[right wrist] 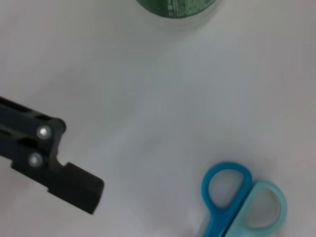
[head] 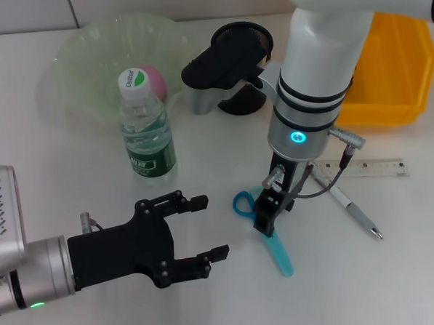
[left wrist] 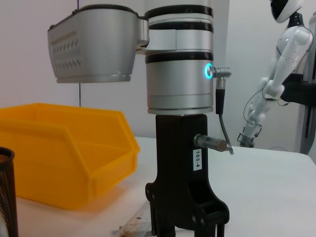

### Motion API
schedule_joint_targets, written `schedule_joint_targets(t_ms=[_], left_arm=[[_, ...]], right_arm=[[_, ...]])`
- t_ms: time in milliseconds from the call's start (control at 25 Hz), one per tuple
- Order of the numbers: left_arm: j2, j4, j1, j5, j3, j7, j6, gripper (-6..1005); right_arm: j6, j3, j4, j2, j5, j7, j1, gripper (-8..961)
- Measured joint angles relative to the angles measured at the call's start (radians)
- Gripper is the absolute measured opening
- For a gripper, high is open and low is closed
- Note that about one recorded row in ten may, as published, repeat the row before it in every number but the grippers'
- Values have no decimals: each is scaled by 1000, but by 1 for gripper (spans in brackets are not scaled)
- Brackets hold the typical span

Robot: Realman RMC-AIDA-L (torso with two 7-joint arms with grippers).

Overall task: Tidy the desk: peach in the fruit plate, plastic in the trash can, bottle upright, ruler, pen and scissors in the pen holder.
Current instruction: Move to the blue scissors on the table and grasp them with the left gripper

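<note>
The blue scissors (head: 273, 241) lie flat on the white desk, handles (right wrist: 242, 200) toward the bottle. My right gripper (head: 266, 212) points down right over their pivot. To its right lie the pen (head: 355, 211) and the clear ruler (head: 364, 168). The bottle (head: 147, 130) stands upright with its cap on. Behind it the pink peach (head: 154, 78) rests in the green fruit plate (head: 88, 60). The black mesh pen holder (head: 242, 39) stands at the back. My left gripper (head: 206, 228) is open and empty, left of the scissors. Plastic is in view.
A yellow bin (head: 390, 66) stands at the back right, also seen in the left wrist view (left wrist: 64, 148). A black and grey part of my right arm is in front of the pen holder. Another robot (left wrist: 276, 74) stands beyond the desk's far side.
</note>
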Motion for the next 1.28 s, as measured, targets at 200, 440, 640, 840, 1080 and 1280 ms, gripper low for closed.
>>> schedule_joint_targets(t_ms=[200, 440, 640, 840, 1080, 1280], left_arm=[[0, -1, 0, 0, 1, 0, 0, 788], [0, -1, -2, 0, 2, 0, -2, 788], [0, -1, -4, 0, 2, 0, -3, 788], [0, -1, -6, 0, 2, 0, -3, 788], [0, -1, -1, 0, -4, 0, -3, 788], [3, 2, 3, -5, -10, 0, 5, 789]], right_arm=[[-5, 15, 1, 0, 11, 0, 4, 549], [-5, 17, 8, 0, 12, 0, 15, 553], [-2, 18, 40, 0, 13, 1, 31, 559], [4, 15, 41, 0, 24, 1, 32, 565], [-12, 45, -11, -1, 18, 1, -11, 573], [-87, 189, -191, -7, -119, 0, -181, 579]])
